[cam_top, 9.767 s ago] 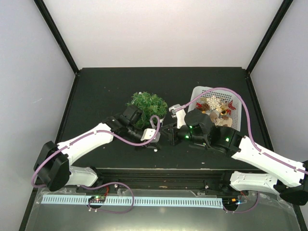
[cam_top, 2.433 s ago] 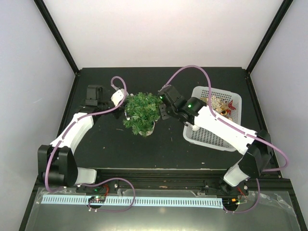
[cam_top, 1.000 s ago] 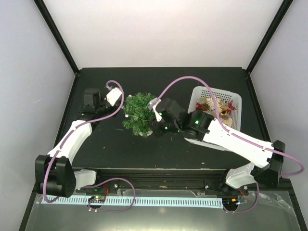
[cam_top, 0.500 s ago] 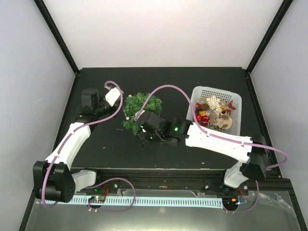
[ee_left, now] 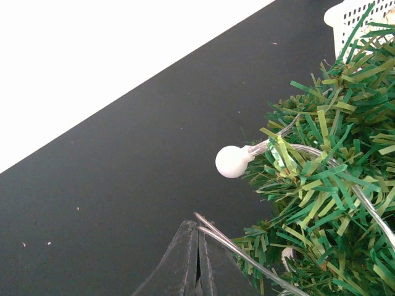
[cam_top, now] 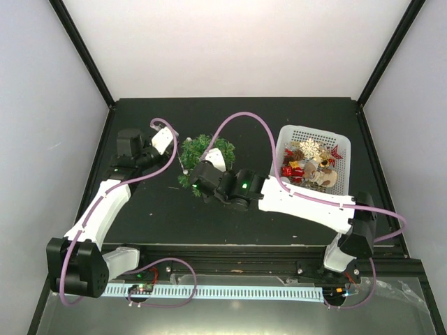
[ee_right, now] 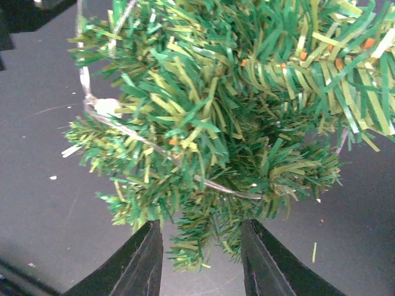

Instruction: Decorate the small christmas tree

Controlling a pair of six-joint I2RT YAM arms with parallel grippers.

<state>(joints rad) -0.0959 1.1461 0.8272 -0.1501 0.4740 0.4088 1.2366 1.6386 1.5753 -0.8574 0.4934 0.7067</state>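
The small christmas tree (cam_top: 204,148) stands mid-table, bushy and dark green. A clear light-string wire (ee_left: 259,266) with a white bulb (ee_left: 231,161) runs across its branches. My left gripper (ee_left: 198,229) is shut on that wire just left of the tree; in the top view it (cam_top: 174,148) sits at the tree's left edge. My right gripper (ee_right: 200,240) is open at the tree's near side (cam_top: 198,179), and the low branch tips (ee_right: 203,222) hang between its fingers without being pinched. The wire (ee_right: 154,148) and another bulb (ee_right: 106,106) show in the right wrist view.
A white mesh basket (cam_top: 307,131) with several ornaments stands right of the tree; its corner (ee_left: 345,18) shows in the left wrist view. The right arm (cam_top: 300,199) stretches across the table's front. Black frame posts mark the back corners.
The right arm has swung left round the near side of the tree, and its jaws have widened. The left arm has hardly moved and keeps its hold on the wire.
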